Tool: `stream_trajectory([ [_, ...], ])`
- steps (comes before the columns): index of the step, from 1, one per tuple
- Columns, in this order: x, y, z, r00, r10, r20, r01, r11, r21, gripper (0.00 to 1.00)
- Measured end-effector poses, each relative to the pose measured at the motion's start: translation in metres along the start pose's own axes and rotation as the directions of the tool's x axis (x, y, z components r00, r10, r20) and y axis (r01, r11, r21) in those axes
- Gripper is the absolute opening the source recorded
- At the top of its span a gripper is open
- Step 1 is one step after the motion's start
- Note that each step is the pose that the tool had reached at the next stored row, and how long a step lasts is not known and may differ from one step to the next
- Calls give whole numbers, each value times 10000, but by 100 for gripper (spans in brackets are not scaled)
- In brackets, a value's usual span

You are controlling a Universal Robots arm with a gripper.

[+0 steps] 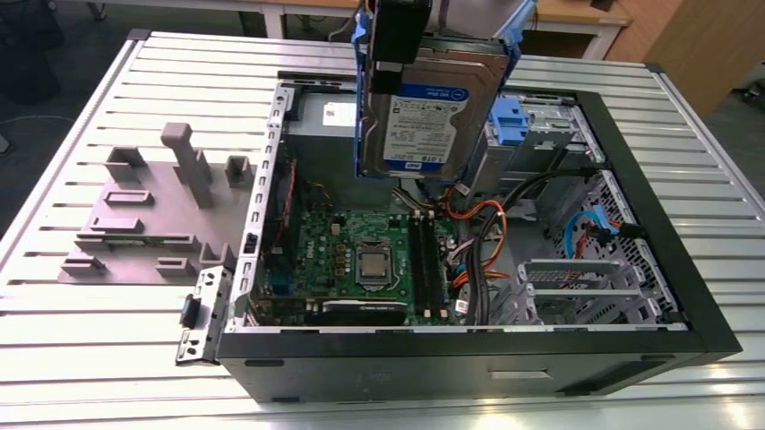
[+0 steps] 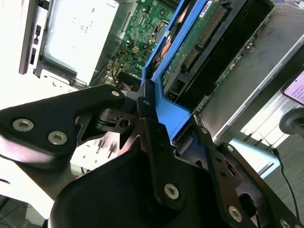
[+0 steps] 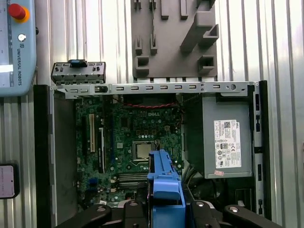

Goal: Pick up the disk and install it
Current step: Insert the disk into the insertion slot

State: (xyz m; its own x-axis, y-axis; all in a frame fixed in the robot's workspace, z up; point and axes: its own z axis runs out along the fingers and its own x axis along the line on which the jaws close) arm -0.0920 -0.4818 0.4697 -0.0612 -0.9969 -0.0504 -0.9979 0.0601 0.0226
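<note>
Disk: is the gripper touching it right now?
Touching. In the second wrist view the gripper is shut on the blue frame of the disk; in the exterior view the disk hangs above the open case.

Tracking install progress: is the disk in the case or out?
Out. The gripper holds the disk on edge, raised above the open computer case.

The gripper point(image 3: 165, 211) clasps the disk point(image 3: 164, 173) by its blue frame, over the motherboard point(image 3: 128, 142) of the open computer case point(image 3: 42, 156). Beside the board sits a grey power supply point(image 3: 211, 142) with a white sticker; beyond the case, a grey fixture plate point(image 3: 171, 47) lies on the slatted table point(image 3: 280, 42)
</note>
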Motion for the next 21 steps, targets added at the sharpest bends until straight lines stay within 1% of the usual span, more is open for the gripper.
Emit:
stream_trajectory([
  [8,116,-8,-1,10000,-78,-4,78,10000,-5,37],
  [12,157,-20,-1,10000,-79,-4,79,10000,-5,37],
  [16,180,-79,1,10000,-79,-3,79,10000,-4,37],
  [21,194,-179,2,10000,-79,-6,79,10000,-5,37],
])
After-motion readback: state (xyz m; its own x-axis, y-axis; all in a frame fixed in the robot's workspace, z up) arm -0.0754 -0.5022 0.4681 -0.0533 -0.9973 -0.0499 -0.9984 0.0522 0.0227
